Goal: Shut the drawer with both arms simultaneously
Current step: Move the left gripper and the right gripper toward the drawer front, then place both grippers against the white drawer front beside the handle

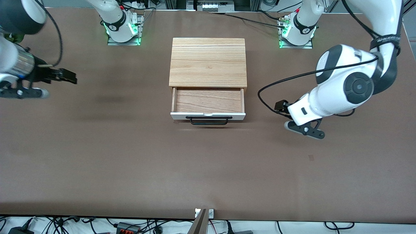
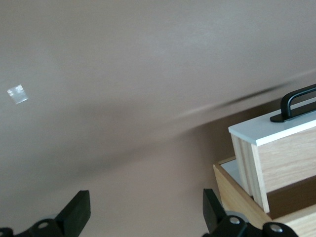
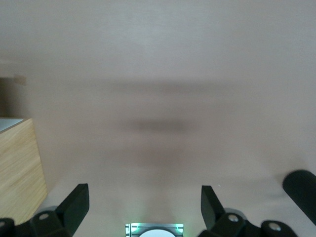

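In the front view, a small wooden cabinet (image 1: 208,61) stands in the middle of the brown table (image 1: 130,162), between the two arm bases. Its drawer (image 1: 208,104) is pulled out toward the front camera, showing a bare wood floor inside, with the white front panel and black handle (image 1: 209,121) at its nearest edge. The left gripper (image 1: 297,125) hangs over the table toward the left arm's end, beside the open drawer and well apart from it. The right gripper (image 1: 27,87) hangs over the table at the right arm's end, well apart from the cabinet.

In the left wrist view, the left gripper (image 2: 145,212) has its two fingertips (image 2: 76,210) spread wide with nothing between them, only bare table (image 2: 123,74) under them. The drawer (image 2: 276,148) shows at one side, its white panel and handle (image 2: 296,101) jutting out from the cabinet (image 2: 237,195). A small pale patch (image 2: 17,94) lies on the table.

In the right wrist view, the right gripper (image 3: 143,207) also has its fingertips (image 3: 76,202) set wide apart and empty. A corner of the cabinet (image 3: 19,168) shows at the edge, and the table (image 3: 173,74) fills most of the rest.
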Controlling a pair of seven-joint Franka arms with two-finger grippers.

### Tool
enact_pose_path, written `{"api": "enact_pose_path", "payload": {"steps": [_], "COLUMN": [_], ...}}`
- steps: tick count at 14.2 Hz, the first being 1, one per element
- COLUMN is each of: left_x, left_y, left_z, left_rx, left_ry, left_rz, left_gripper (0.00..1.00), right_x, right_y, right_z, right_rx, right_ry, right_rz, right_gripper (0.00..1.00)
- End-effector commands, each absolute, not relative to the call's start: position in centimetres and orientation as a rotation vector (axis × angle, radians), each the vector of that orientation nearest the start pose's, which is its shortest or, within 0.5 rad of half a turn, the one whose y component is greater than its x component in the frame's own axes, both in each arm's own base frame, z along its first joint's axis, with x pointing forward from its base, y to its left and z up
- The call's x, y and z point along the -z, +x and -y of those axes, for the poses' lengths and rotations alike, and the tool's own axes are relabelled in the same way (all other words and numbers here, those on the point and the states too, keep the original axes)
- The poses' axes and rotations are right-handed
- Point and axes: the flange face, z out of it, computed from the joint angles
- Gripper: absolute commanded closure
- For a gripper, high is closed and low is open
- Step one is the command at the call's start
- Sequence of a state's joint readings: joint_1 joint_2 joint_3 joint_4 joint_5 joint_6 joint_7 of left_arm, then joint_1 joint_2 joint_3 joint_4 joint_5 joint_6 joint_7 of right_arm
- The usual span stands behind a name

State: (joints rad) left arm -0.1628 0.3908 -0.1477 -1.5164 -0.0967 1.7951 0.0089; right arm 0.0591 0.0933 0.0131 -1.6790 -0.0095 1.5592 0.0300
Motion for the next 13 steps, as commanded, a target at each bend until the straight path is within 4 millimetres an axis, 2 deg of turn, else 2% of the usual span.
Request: {"api": "enact_pose_path", "payload": {"steps": [1,4,6,9,10,13], "left_x": [-42.7,-42.4,-40.9,-37.4,-36.6,-33.5], "left_y": [63.8,63.8,64.0,63.1,63.3,63.5], "left_z": [21.2,21.5,22.4,28.0,28.7,30.1], "left_rx": [-0.199,-0.212,-0.231,-0.231,-0.217,-0.254], "left_ry": [-3.246,-3.279,-3.321,-3.303,-3.309,-3.318], "left_rz": [-0.479,-0.464,-0.416,-0.446,-0.422,-0.372], "left_gripper": [0.0,0.0,0.0,0.0,0.0,0.0], "right_x": [-48.8,-44.2,-41.6,-39.3,-38.6,-36.1], "right_y": [59.3,61.2,62.1,63.0,63.1,63.6], "right_z": [-9.6,-13.6,-16.2,-20.5,-21.9,-24.1], "right_rx": [-0.34,-0.322,-0.298,-0.193,-0.156,-0.094], "right_ry": [-3.047,-2.866,-2.789,-2.757,-2.761,-2.765], "right_rz": [0.151,0.105,0.081,0.09,0.103,0.12], "right_gripper": [0.0,0.0,0.0,0.0,0.0,0.0]}}
